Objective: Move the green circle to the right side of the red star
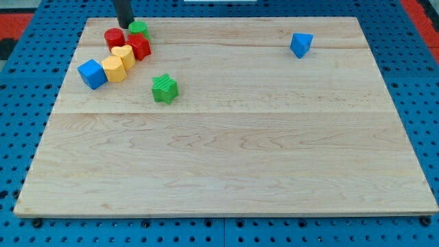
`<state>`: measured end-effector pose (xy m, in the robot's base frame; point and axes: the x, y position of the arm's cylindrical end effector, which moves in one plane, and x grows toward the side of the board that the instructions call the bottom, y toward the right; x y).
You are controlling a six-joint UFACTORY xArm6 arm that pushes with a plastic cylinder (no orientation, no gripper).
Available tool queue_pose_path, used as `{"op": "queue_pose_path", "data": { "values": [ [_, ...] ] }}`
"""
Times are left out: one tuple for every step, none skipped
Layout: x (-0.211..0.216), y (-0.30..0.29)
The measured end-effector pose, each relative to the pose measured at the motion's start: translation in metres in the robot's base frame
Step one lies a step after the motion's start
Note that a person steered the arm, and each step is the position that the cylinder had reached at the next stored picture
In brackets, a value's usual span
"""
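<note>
Green circle [138,28] sits at the board's top-left, touching my tip [125,25] on its left; a bare rod, with no jaws to spread or pinch. Below it lies the red star [140,46], apparently touching. The circle is above the star, not yet right of it; the sideways push remains

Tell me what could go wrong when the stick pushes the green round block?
Two things could go wrong. My tip sits just to the view's left of the green circle, which touches the red star, so a push might drag the star along too. The green circle also lies close to the board's top edge, so a slightly crooked push could perhaps slide it off.
</note>
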<state>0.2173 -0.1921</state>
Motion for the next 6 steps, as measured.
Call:
{"op": "queue_pose_path", "data": {
  "values": [
    [0.018,0.027],
    [0.042,0.065],
    [0.053,0.073],
    [0.052,0.074],
    [0.028,0.088],
    [0.027,0.112]
  ]
}}
